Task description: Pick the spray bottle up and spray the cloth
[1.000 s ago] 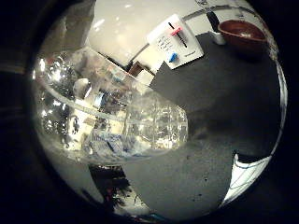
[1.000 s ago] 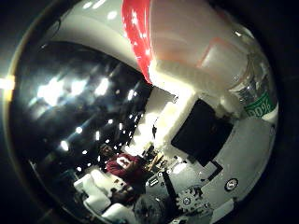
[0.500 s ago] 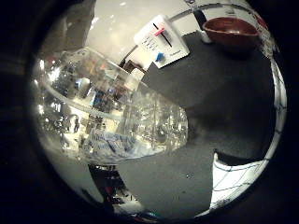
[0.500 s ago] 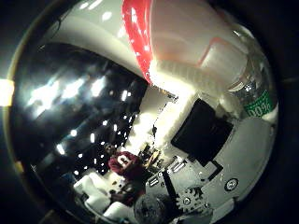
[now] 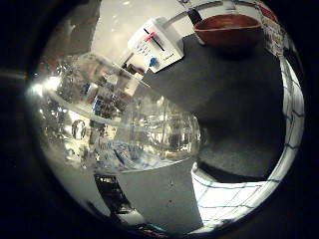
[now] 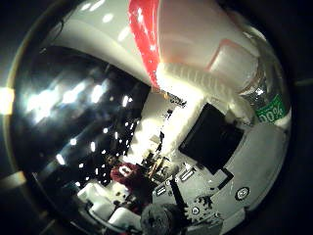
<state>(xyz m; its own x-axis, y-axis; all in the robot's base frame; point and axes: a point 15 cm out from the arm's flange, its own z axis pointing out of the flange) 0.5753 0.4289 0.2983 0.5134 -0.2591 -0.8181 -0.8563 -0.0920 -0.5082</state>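
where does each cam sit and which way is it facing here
Right little finger side palm view: on the palm's little-finger side, looking along the clear spray bottle body to the dark mat, brown bowl, white box and checked cloth; none of the hand shows.
Right thumb side palm view: on the palm's thumb side, facing the bottle's red-and-white spray head; the hand shows as white, black and geared parts.
Shared: the bottle, close to the palm.

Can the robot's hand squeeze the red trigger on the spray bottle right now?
Probably yes. The spray bottle sits tight against the palm, and its red trigger and white head fill the thumb side view, with the hand beside them. Nothing shows between them.
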